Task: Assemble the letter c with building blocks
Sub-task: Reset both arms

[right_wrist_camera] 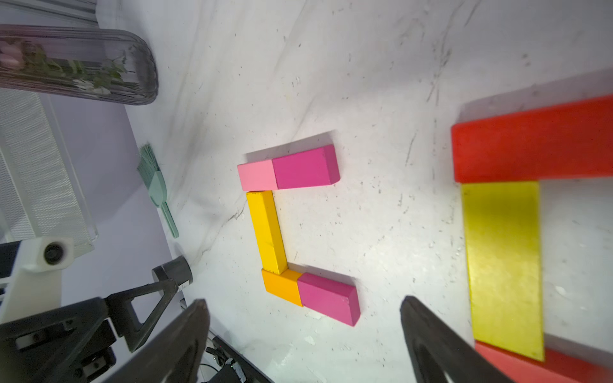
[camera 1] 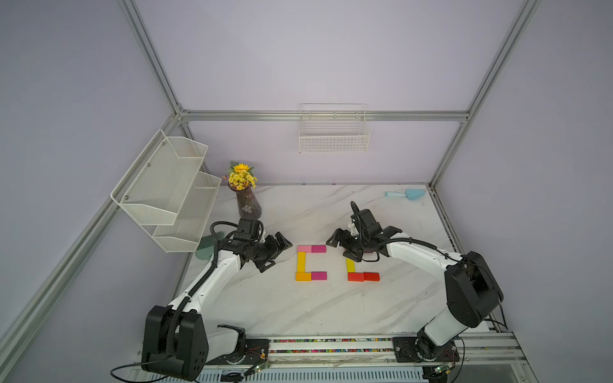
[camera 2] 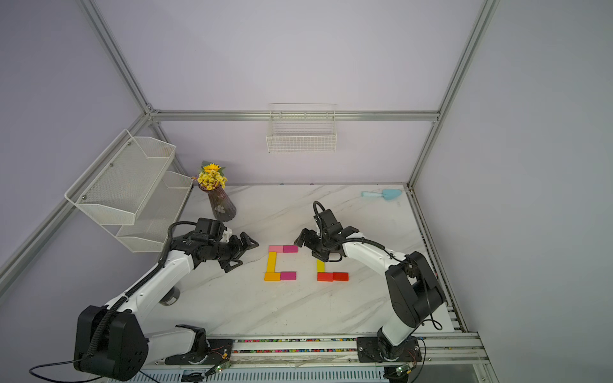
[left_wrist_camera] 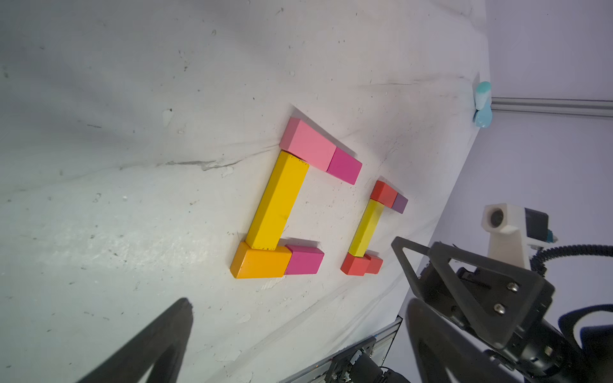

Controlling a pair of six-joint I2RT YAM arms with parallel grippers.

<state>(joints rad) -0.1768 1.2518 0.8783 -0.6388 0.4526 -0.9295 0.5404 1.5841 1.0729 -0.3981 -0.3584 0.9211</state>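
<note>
**Operator:** Report the left hand.

**Technician:** The left hand (camera 1: pixel 278 254) has its jaws spread wide with nothing between them. It hangs over the tabletop (camera 1: pixel 298 315), near the first figure and apart from it.

**Operator:** And the right hand?

**Technician:** The right hand (camera 1: pixel 339 248) is likewise spread wide and empty. In both top views it covers the far end of the second figure.

**Operator:** Locate the building blocks.

**Technician:** The building blocks (camera 2: pixel 288 275) lie flat on the tabletop between the two hands. They form two C shapes side by side, each opening toward the right arm's side.
- **First figure:** The light pink block (camera 1: pixel 304 248) and magenta block (camera 1: pixel 318 248) lie end to end as the far bar. The long yellow block (camera 1: pixel 301 262) is the spine. The orange block (camera 1: pixel 303 276) and second magenta block (camera 1: pixel 319 275) form the near bar.
- **Second figure:** The second yellow block (camera 1: pixel 350 264) is the spine, and two red blocks (camera 1: pixel 356 277) form the near bar. The left wrist view shows its far bar: a third red block (left_wrist_camera: pixel 383 193) touching a dark purple block (left_wrist_camera: pixel 400 203).
</note>
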